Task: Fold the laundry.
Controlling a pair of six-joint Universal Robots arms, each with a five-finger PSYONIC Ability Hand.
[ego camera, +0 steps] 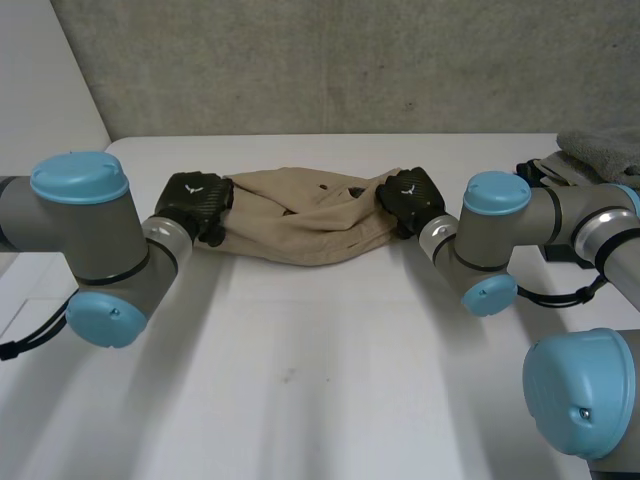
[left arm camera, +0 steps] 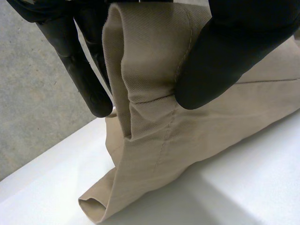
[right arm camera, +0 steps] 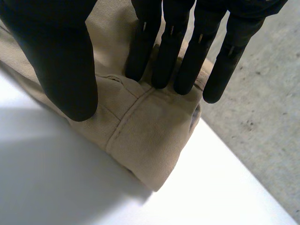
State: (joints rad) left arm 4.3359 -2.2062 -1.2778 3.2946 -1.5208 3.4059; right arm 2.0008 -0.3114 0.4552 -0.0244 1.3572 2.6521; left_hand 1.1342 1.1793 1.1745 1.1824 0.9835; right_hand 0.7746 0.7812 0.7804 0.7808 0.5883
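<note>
A beige garment lies bunched across the far middle of the white table. My left hand is at its left end. In the left wrist view the thumb and fingers pinch a raised fold of the beige cloth at a seam. My right hand is at the garment's right end. There its straight fingers rest on the hemmed edge of the cloth, and the thumb stands apart on the near side, not pinching.
A grey cloth lies piled on a dark object at the back right, behind my right arm. The table's far edge runs just behind the garment, with a concrete wall beyond it.
</note>
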